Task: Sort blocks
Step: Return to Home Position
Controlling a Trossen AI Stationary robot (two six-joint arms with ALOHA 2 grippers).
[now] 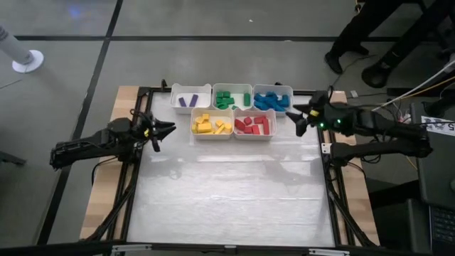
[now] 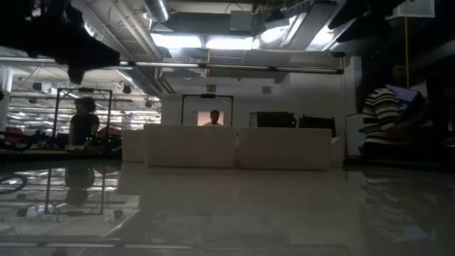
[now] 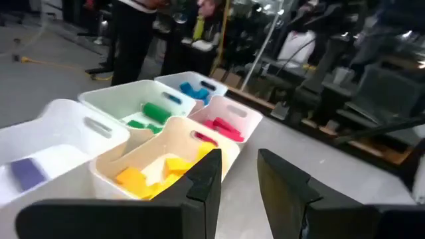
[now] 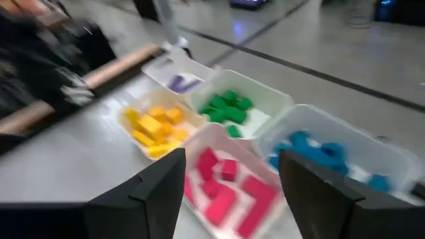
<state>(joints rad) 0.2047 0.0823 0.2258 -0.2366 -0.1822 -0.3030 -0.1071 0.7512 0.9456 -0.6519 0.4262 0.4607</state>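
Five white bins [image 1: 192,86] hold every block you can see, one colour to a bin. Your left end effector [image 1: 168,130] hangs over the bench [image 1: 227,192] with its fingers a narrow gap apart and nothing between them; the yellow blocks [image 1: 210,124] lie just ahead of its tips, the purple blocks [image 1: 188,101] near, ahead and off to one side. Your right end effector [image 1: 297,119] is about half open and empty; the red blocks [image 1: 254,126] lie just ahead of it, the blue blocks [image 1: 271,102] just beside its tips, the green blocks [image 1: 227,99] farther on past the blue. Sorting looks finished, so both arms likely need only draw back to rest. Should you have to lift a block, expect it to be light, stiff and smooth, apt to twist out of a loose pinch; close on two flat opposite faces across the short width, at mid-length, not on a corner or a rounded end. The blocks share no heading: the purple ones lie flat, long axes slanted against the bin's walls, the red bars lie at mixed angles, and the green and blue are heaped so that you cannot tell each one's axis.
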